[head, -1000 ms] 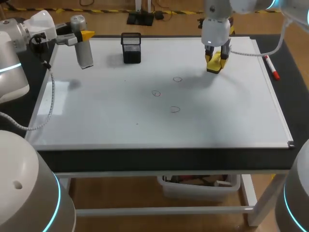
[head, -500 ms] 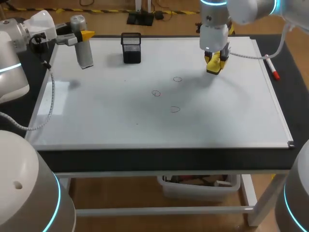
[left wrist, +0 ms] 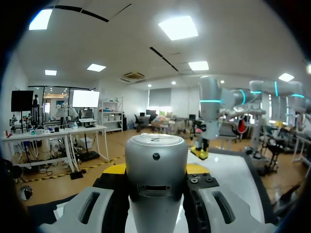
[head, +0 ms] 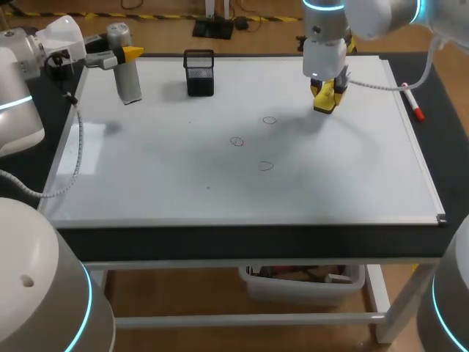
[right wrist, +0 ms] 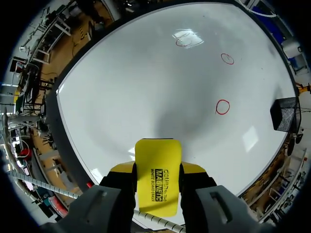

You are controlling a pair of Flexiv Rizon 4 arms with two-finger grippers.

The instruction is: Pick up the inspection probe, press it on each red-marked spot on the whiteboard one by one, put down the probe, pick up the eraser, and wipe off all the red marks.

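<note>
The grey cylindrical inspection probe point(head: 129, 77) is held upright in the air over the whiteboard's point(head: 183, 183) far left. My left gripper point(head: 124, 55) is shut on its upper part, and in the left wrist view the probe point(left wrist: 156, 160) fills the gap between the fingers. My right gripper point(head: 327, 89) is shut on the yellow eraser point(head: 325, 100), low over the board's far right; whether the eraser touches the board I cannot tell. The eraser point(right wrist: 158, 182) sticks out between the right fingers. Three red circles point(head: 270, 120) point(head: 237, 141) point(head: 265, 166) lie mid-board, also seen ahead of the eraser point(right wrist: 223, 107).
A black mesh pen holder point(head: 199, 73) stands at the far edge, right of the probe. A red marker point(head: 412, 103) lies on the black table just right of the board. A white cable point(head: 73, 158) from my left arm trails along the board's left edge.
My right wrist has turned slightly with the eraser in it. The left arm and the probe have not moved.
</note>
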